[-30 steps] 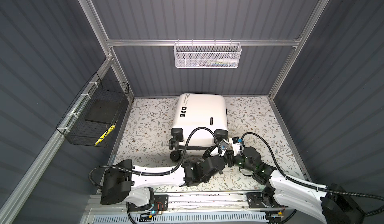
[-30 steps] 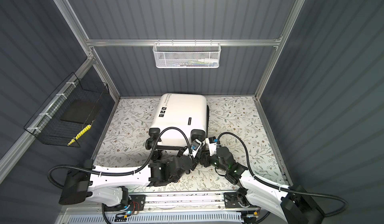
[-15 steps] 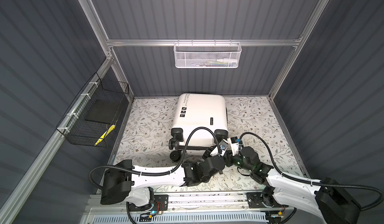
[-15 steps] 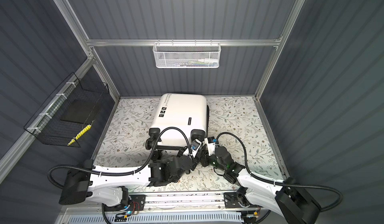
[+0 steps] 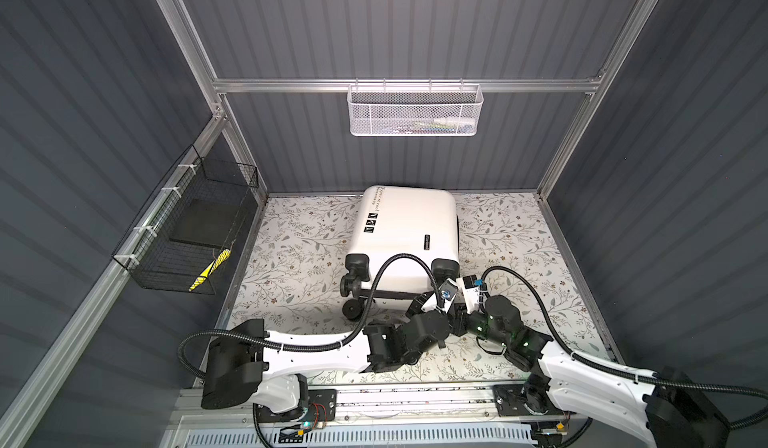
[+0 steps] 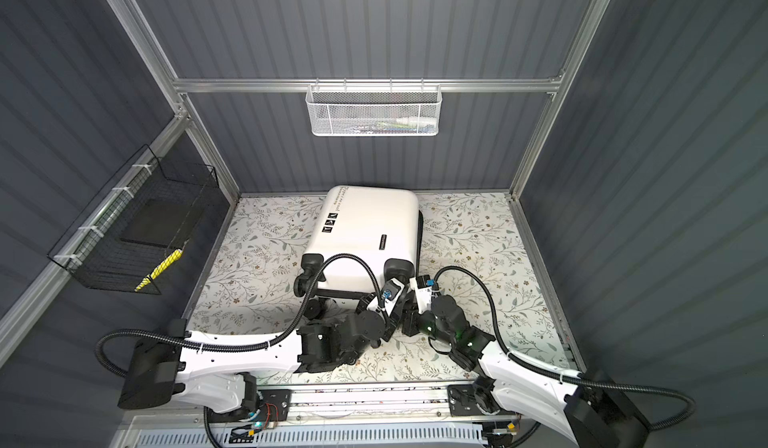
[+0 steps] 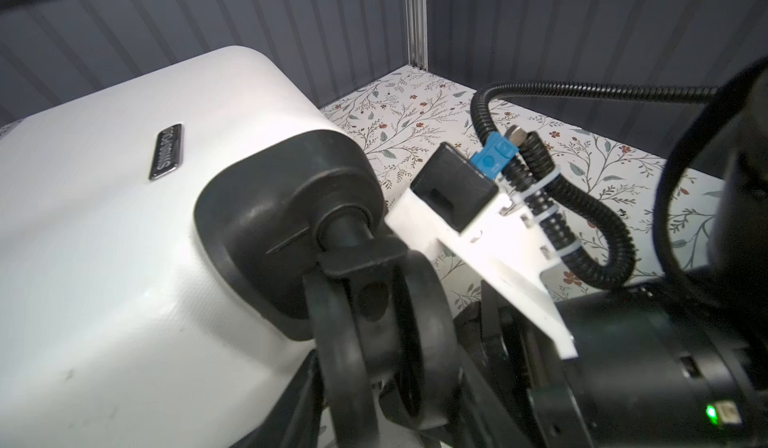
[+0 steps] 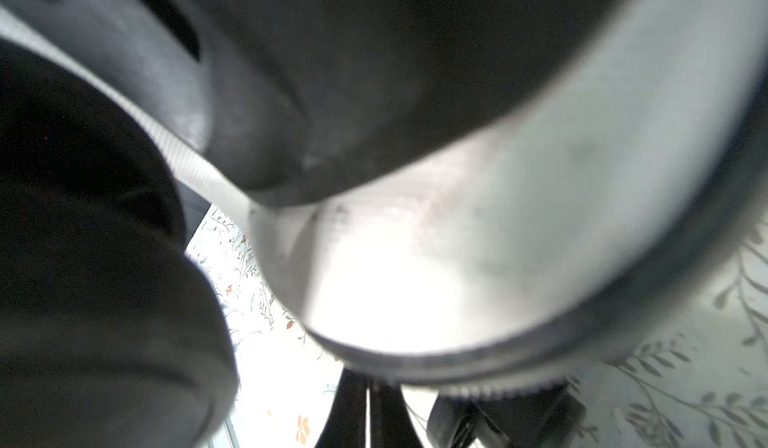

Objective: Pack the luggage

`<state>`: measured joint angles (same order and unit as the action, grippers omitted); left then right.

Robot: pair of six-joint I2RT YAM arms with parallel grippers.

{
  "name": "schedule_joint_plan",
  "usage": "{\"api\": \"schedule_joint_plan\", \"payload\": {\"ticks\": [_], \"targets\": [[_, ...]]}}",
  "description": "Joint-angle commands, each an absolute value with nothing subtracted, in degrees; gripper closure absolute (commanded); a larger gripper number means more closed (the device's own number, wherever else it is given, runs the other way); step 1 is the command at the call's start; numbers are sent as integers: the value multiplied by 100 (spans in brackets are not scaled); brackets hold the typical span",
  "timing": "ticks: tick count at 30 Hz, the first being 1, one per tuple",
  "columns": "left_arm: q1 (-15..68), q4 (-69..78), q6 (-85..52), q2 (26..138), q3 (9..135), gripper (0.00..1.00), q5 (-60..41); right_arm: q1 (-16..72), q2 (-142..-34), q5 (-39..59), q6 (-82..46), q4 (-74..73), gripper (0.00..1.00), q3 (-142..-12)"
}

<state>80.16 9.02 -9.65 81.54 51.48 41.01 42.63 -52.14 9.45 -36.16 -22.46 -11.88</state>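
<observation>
Left arm's cable (image 5: 400,255) across luggage (image 5: 409,221) wheels (image 5: 351,287)

The left arm (image 5: 316,348) stretches from lower left, the right arm (image 5: 582,369) from lower right, meeting low at lower centre of both top views. The left gripper (image 5: 417,305) is largely hidden, its jaws unreadable. The right gripper (image 8: 367,414) is closed, fingers (image 8: 347,419) pressed together.

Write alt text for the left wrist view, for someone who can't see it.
Close-up of the white luggage lying on a floral table, one black spinner wheel filling the foreground. The right arm's white camera bracket and ribbed black cable sit beside the wheel.
</observation>
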Motion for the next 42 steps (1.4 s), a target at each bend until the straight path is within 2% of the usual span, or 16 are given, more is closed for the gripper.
{"api": "schedule_joint_plan", "payload": {"ticks": [1, 14, 20, 26, 27, 29, 31, 36, 42], "targets": [[8110, 1526, -1008, 7737, 5308, 100, 3833, 4149, -4936, -128, -3856, -1657, 100, -1120], [8111, 1327, -1082, 7552, 5140, 100, 4174, 3890, -3342, -690, -4154, 60, 100, -710], [8106, 1408, -1064, 7575, 5095, 100, 4151, 3893, -3159, -240, -4001, -238, 100, -624], [8104, 1406, -1028, 7618, 5202, 100, 4015, 3887, -3529, 517, -3443, -858, 100, -655], [8106, 1383, -1032, 7644, 5254, 100, 3964, 3888, -3648, 562, -3375, -902, 97, -680], [8110, 1274, -1028, 7686, 5379, 100, 3901, 3888, -3803, 576, -3255, -945, 78, -727], [8111, 1177, -1029, 7723, 5498, 100, 3824, 3890, -3836, 522, -3168, -956, 68, -736], [8113, 970, -1063, 7735, 5744, 100, 3651, 3891, -3616, 522, -2889, -1035, 59, -662], [8111, 775, -1063, 7811, 6084, 100, 3428, 3919, -3168, 703, -2713, -1257, 53, -531]]}}
